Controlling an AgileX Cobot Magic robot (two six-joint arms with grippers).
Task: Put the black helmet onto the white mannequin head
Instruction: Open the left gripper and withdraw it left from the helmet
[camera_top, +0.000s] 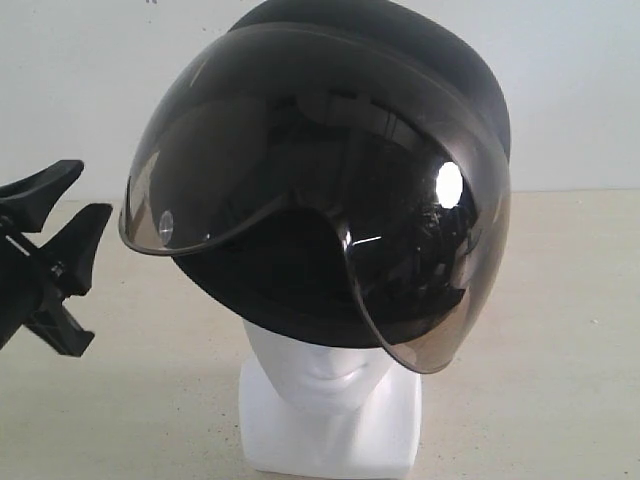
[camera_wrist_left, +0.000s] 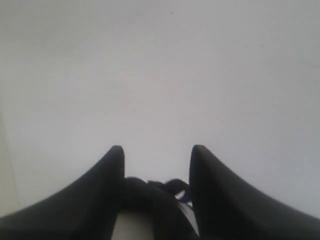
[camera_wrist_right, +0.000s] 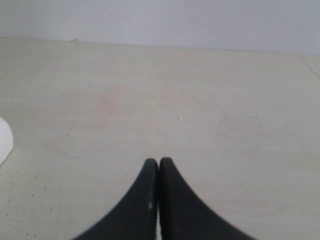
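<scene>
The black helmet (camera_top: 400, 40) sits on the white mannequin head (camera_top: 322, 372), tipped so that its smoky visor (camera_top: 410, 250) droops lower to the head's right as seen. Below the helmet's rim only the head's mouth, chin and blocky neck base show. The head stands on a pale table (camera_top: 540, 340), with a white wall (camera_top: 70, 80) behind it. Left of the head, apart from the helmet, the left gripper (camera_top: 90, 190) hangs with its 2 fingers spread and nothing between them.

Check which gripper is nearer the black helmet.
Left. The left gripper sits open beside the black helmet, not touching it. The right gripper is outside the exterior view, fingers shut over the table.
</scene>
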